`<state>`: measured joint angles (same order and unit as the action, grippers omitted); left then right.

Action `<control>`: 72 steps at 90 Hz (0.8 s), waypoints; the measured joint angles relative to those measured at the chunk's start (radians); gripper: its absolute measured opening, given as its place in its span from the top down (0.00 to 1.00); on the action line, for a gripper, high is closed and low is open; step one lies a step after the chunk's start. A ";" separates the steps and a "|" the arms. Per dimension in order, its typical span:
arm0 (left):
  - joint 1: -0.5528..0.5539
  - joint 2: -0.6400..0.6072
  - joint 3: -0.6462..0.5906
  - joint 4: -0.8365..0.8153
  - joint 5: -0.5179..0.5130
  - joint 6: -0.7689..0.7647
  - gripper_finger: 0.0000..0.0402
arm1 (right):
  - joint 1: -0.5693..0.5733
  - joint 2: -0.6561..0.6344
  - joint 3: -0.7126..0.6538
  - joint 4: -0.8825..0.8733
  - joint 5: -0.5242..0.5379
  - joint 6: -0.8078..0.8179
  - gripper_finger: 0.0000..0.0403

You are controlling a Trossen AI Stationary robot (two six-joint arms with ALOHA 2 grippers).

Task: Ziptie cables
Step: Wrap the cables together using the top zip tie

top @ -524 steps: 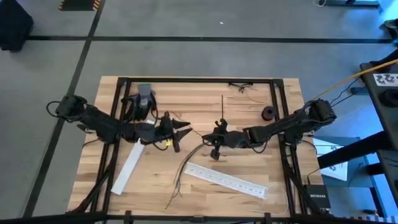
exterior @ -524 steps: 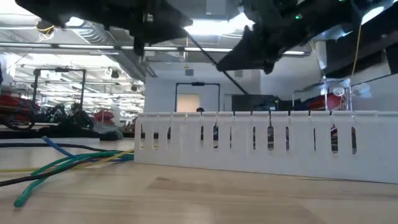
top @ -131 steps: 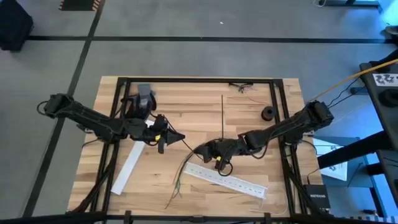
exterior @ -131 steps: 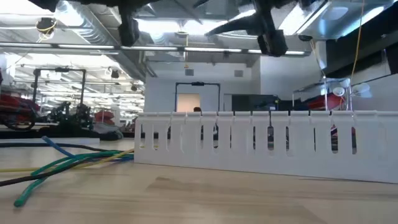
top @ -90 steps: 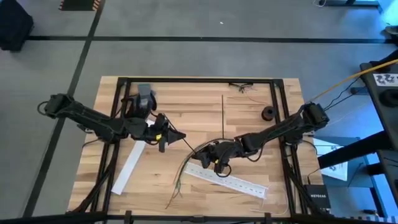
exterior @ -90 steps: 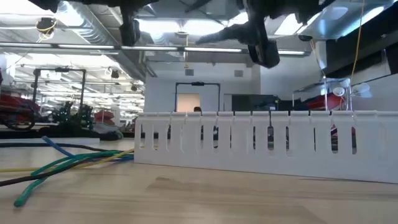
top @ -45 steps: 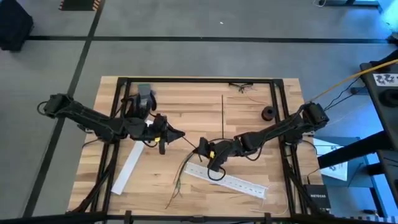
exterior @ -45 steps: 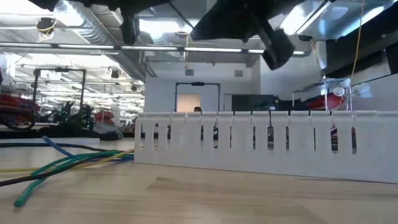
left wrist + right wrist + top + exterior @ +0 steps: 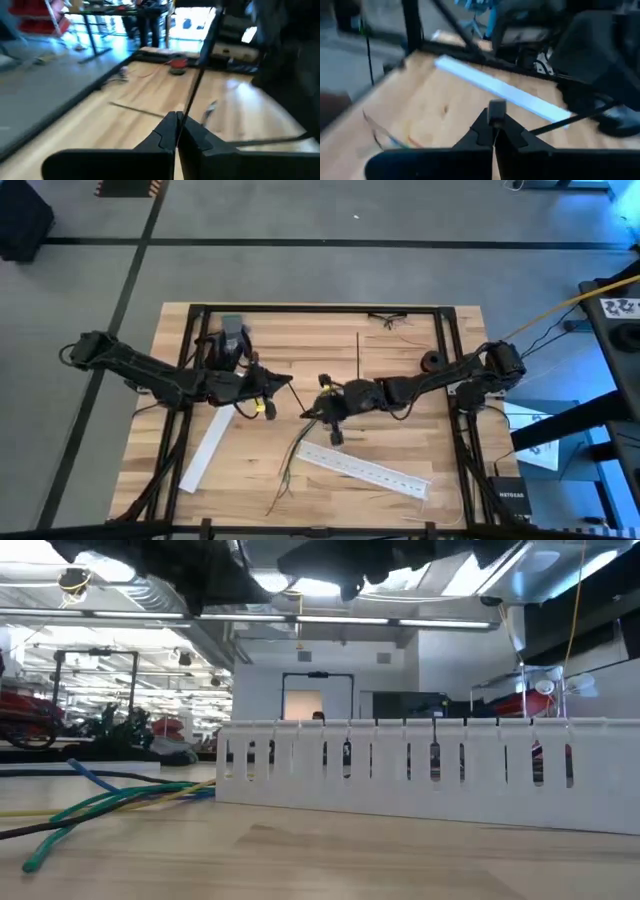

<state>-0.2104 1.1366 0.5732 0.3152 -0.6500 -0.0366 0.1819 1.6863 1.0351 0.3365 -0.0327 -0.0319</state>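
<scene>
From the high view we see the cables (image 9: pixel 292 458) lying on the table (image 9: pixel 400 370), their long axis running on a slant from the splayed ends near the front edge up toward the middle, where they rise to the right gripper (image 9: pixel 318 412). The left gripper (image 9: pixel 290 379) sits just across a small gap from it, holding a thin black zip tie (image 9: pixel 299 402) that slants down toward the right one. We judge the right arm nearer the bundle, with the cables trailing below and away from its jaws. A white perforated strip (image 9: pixel 365 469) lies just beside the bundle's lower run, and a second zip tie (image 9: pixel 358 356) lies straight on the table beyond.

In the low view both arms are only dark shapes along the top; the cable ends (image 9: pixel 100 805) rest on the table in front of the white slotted duct (image 9: pixel 430 775).

The left wrist view shows the left gripper (image 9: pixel 177 131) with jaws clenched on the zip tie (image 9: pixel 197 82), which runs straight ahead from the tips.

In the right wrist view the right gripper (image 9: pixel 494 129) has its jaws pressed together; something thin seems pinched there, but we cannot tell what.
</scene>
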 joint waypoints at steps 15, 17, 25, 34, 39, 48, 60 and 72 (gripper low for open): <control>0.000 0.000 0.001 0.033 -0.015 0.041 1.00 | -0.028 0.000 0.000 0.006 -0.056 0.129 1.00; 0.000 0.000 0.001 0.033 -0.014 0.040 1.00 | -0.028 0.000 0.000 0.010 -0.056 0.130 1.00; 0.000 0.000 0.001 0.018 -0.010 0.004 1.00 | -0.027 0.000 0.000 0.024 -0.056 0.130 1.00; 0.000 0.011 0.001 -0.013 -0.007 -0.058 1.00 | -0.027 0.000 0.000 0.023 -0.056 0.108 1.00; -0.004 0.023 0.001 -0.022 0.011 -0.090 1.00 | -0.026 0.000 -0.001 0.012 -0.054 0.090 1.00; -0.004 0.057 0.001 -0.019 0.049 -0.141 1.00 | -0.024 0.000 -0.001 0.009 -0.046 0.066 1.00; -0.005 0.127 0.001 -0.012 0.055 -0.171 1.00 | -0.025 0.000 -0.001 0.034 -0.047 0.054 1.00; -0.005 0.201 0.001 0.036 0.062 -0.170 1.00 | -0.025 0.002 -0.001 0.037 -0.065 0.071 1.00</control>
<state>-0.2150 1.3373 0.5743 0.3510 -0.5876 -0.2068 0.1570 1.6878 1.0340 0.3733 -0.0975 0.0390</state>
